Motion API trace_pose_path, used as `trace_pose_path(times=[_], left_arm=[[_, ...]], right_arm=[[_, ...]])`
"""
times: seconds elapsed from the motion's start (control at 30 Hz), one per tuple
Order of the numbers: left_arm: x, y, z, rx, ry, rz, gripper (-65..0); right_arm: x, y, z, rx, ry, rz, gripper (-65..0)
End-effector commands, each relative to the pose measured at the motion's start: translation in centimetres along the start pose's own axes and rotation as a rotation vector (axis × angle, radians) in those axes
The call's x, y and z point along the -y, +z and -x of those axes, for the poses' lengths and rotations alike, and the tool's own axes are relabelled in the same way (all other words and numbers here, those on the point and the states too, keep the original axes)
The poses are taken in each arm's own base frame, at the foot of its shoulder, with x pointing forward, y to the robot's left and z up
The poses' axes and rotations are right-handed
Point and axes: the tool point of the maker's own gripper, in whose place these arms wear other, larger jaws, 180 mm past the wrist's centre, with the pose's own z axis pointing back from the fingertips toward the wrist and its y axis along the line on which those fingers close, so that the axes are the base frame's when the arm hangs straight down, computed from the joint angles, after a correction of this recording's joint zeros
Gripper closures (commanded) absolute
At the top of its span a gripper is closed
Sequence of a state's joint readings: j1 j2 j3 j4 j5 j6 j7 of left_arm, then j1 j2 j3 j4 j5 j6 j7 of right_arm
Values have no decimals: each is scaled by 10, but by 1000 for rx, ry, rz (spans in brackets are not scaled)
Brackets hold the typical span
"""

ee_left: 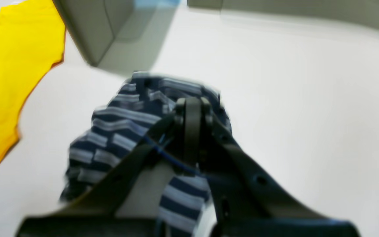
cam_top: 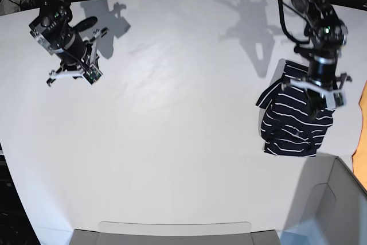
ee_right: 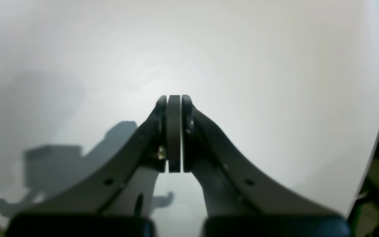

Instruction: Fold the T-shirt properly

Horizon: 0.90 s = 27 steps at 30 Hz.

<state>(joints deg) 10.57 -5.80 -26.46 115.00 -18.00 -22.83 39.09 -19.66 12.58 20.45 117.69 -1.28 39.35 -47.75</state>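
The T-shirt [cam_top: 289, 124], dark navy with thin white stripes, lies bunched in a heap at the right side of the white table [cam_top: 172, 113]. My left gripper [cam_top: 320, 106] is over the heap's right part. In the left wrist view, the left gripper [ee_left: 192, 105] is shut with nothing in it, and striped cloth lies beneath the fingers. That view is blurred. My right gripper [cam_top: 86, 68] hovers over the table's far left. In the right wrist view, the right gripper [ee_right: 174, 102] is shut with nothing in it, above bare table.
A yellow-orange cloth [ee_left: 12, 65] lies beside the T-shirt, and in the base view the cloth [cam_top: 362, 136] shows at the right edge. A grey bin [cam_top: 332, 199] stands at the near right corner, the same bin [ee_left: 94, 29] close in front of the shirt. A grey tray edge [cam_top: 172, 233] runs along the front.
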Motion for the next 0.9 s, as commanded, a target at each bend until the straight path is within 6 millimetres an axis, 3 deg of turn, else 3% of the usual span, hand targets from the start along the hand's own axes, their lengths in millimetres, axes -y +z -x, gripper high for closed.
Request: trace_pose_path(times=[0.0,0.2,0.3,0.43,0.57,0.67,0.87], left_arm=[[-1,9,-7,33,-22,-3,0],[-8,46,61,-170,-50,-8,0],[-13,72,95,-281,-61,-14,0],[-18,101,125,-397,-73,-20,0],[-27,139,156,-535,-105,-21,0],[-33,167,174,-624,-115,-30,0],[-37,216,219,-802,-86,-35,0]], right_arm=[[0,6,2,5,4,4,0],[-67,27,52,-50,-79,-142,0],[-113,53,81,-86,-129,-253,0],[-155,85,101,-120,-224,-367,0],[-165,112,115,-149,-352,-405,0],[-163,129,141,-250,-344,-418,0],[-157,140,188,-398,-272,-471,0]])
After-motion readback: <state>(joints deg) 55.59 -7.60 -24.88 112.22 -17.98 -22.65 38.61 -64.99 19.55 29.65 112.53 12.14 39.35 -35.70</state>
